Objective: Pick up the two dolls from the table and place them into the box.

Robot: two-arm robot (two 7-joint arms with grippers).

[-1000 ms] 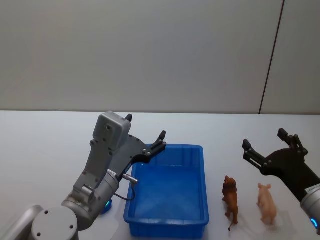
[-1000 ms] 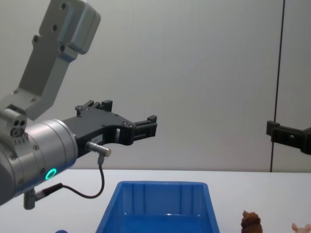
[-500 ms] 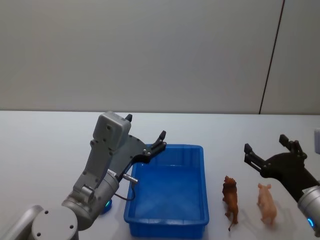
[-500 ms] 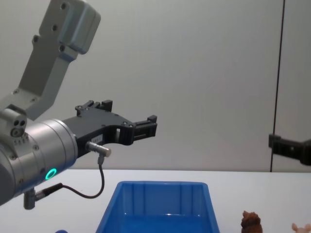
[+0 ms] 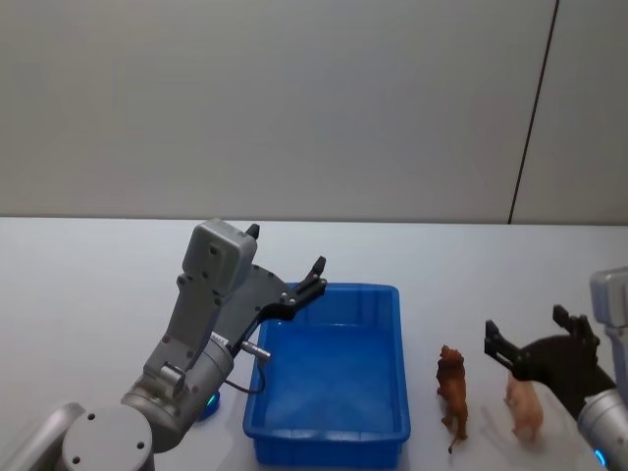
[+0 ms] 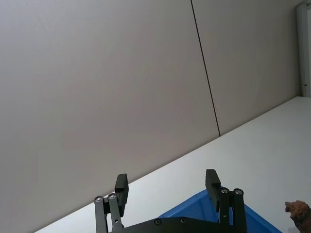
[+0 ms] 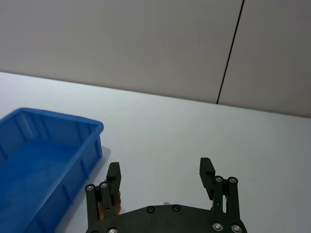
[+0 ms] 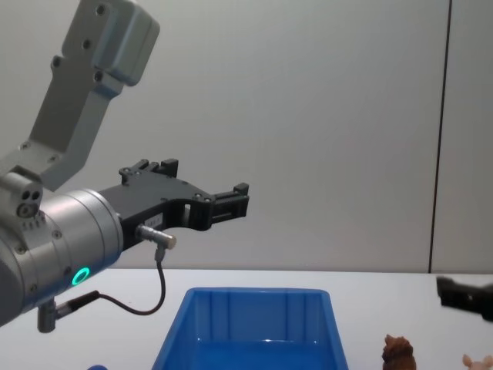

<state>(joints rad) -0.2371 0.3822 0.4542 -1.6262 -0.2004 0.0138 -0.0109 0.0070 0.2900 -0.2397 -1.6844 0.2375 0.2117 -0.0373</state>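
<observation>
Two dolls stand on the white table to the right of the box: a brown lion doll [image 5: 453,391] [image 8: 398,354] and a pale pink pig doll [image 5: 524,414] [image 8: 481,361]. The box [image 5: 329,436] [image 8: 254,293] [image 7: 92,127] is a bright blue bin with nothing in it. My right gripper [image 5: 526,324] [image 7: 159,166] hangs open just above the pig and partly covers it. Its jaws are spread wide and hold nothing. My left gripper [image 5: 286,247] [image 6: 166,177] [image 8: 240,199] is open and hovers over the box's far left corner.
The white table [image 5: 98,285] runs back to a plain grey wall. A cable [image 8: 154,297] loops from my left wrist near the box's left side. Bare tabletop lies behind the dolls and left of my left arm.
My right gripper has come down and toward me, to just above the pink pig, still open. The left arm, the box and both dolls have not moved.
</observation>
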